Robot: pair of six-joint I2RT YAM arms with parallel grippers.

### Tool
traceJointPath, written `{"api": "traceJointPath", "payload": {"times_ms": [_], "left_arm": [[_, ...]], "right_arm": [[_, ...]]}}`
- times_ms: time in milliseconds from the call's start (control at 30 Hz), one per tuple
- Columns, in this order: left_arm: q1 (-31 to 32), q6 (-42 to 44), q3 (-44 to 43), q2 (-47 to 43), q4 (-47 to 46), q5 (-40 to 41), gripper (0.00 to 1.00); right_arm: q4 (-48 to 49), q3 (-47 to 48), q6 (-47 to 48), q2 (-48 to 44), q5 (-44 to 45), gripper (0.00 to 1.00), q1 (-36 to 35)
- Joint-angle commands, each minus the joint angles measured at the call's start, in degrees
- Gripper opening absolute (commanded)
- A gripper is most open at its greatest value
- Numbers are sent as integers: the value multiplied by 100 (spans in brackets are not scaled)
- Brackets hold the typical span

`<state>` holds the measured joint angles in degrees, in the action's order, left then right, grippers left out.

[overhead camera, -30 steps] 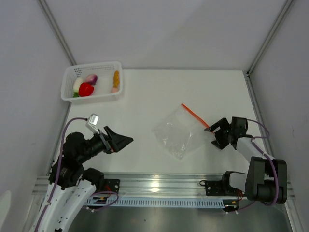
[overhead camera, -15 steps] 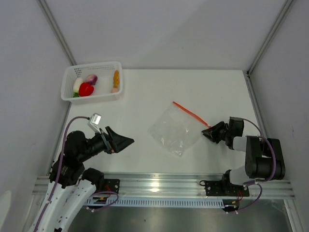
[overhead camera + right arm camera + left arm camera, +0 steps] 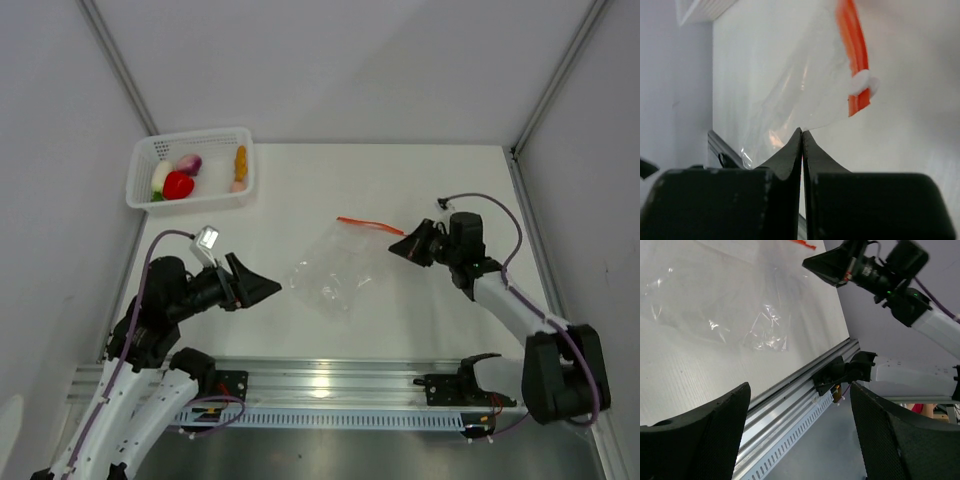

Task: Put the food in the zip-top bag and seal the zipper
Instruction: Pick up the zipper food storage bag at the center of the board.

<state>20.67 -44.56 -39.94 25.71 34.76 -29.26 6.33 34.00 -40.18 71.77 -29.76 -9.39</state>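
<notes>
The clear zip-top bag hangs slanted over the middle of the table, its orange-red zipper at its upper right edge. My right gripper is shut on the bag's corner by the zipper and holds it up; the right wrist view shows the bag and zipper just beyond the closed tips. My left gripper is open and empty, left of the bag. The food lies in the white basket: red round one, white one with green, purple one, orange-yellow long one.
The basket stands at the table's far left corner, against the left wall. An aluminium rail runs along the near edge by both arm bases. White walls close the table on three sides.
My right gripper has moved up and to the left with the bag's corner, dragging the bag leftward and lifting it. My left gripper has shifted slightly right toward the bag.
</notes>
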Motion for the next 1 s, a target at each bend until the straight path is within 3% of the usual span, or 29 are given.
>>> {"api": "traceJointPath", "payload": {"times_ms": [0,133,233,467,667,833,933,967], "left_arm": [[16,158,-321,258,74,-72,80],[16,0,-400,443,163,157,70],[16,-88,-418,592,-4,79,66],[43,-265,-198,593,-821,-748,58],[148,-79,-312,907,-777,-607,63],[998,-194,-470,1391,-1060,-205,63],[1561,113,-786,1638,-928,270,68],[1694,244,-822,1647,-910,524,76]], "right_arm": [[-1264,634,774,-926,794,0,-904],[-1985,871,1362,-1673,1839,0,-2326],[-2293,889,1714,-2140,2825,0,-3014],[-2742,1407,2058,-2211,2976,0,-3218],[-3585,1733,1525,-1921,3941,0,-3315],[-3552,1505,1013,-1640,4137,0,-3324],[-3410,1399,592,-1657,3890,0,-3385],[-3419,1460,478,-1648,3916,0,-3403]]}}
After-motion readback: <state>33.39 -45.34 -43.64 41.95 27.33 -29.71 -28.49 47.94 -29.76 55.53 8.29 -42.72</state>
